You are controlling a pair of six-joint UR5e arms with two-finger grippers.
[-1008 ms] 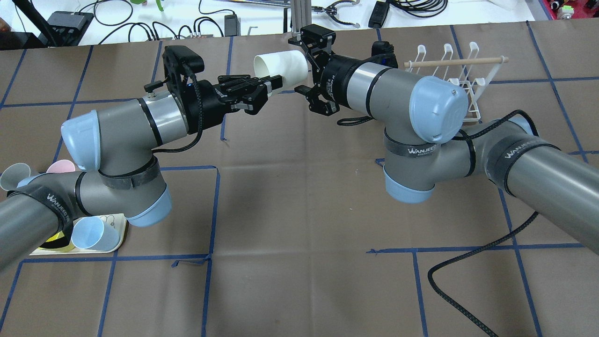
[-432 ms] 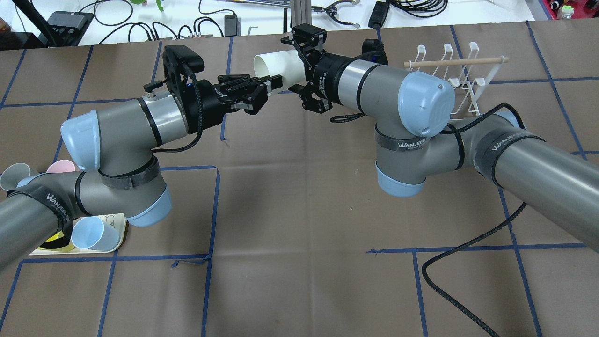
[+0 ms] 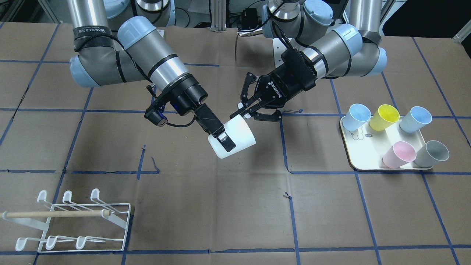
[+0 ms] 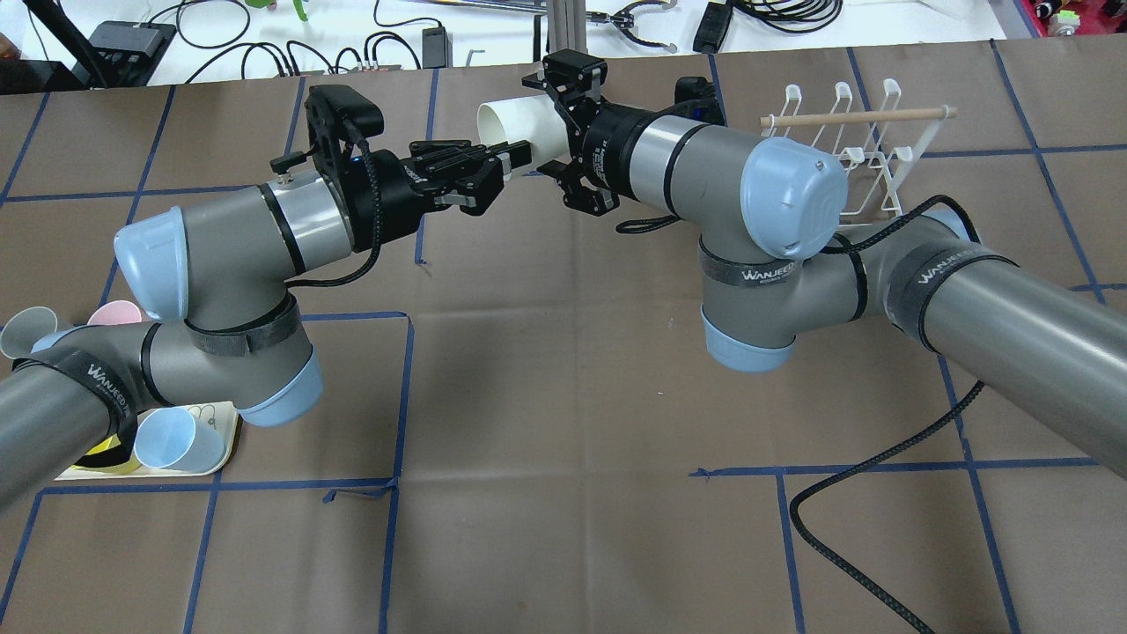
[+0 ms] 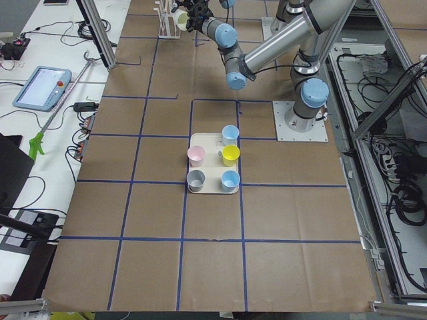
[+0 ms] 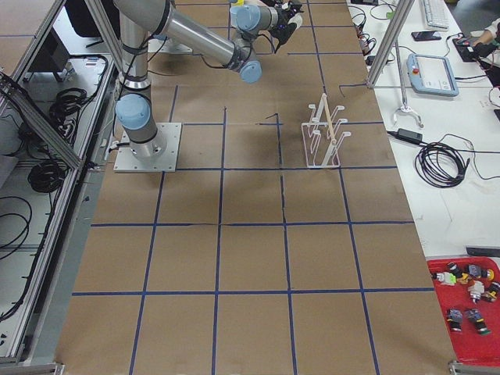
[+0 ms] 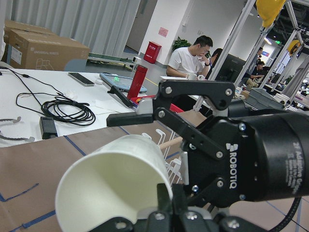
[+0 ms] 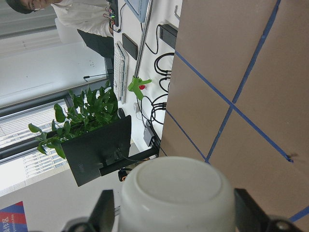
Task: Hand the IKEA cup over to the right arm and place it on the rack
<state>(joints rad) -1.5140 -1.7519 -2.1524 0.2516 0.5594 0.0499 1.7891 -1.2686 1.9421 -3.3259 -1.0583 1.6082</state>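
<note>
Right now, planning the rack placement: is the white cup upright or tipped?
Tipped on its side, off the table: the white cup's mouth faces the left gripper, its base the right gripper.

Lit brightly and evenly from above in all views. Casts only faint, soft shadows on the brown counter [image 4: 563, 396]. Exposes the white cup [image 3: 241, 134] close to clipping. Renders fixed views sharp; softens slightly at close range in both wrist views, with washed-out bright backgrounds.
</note>
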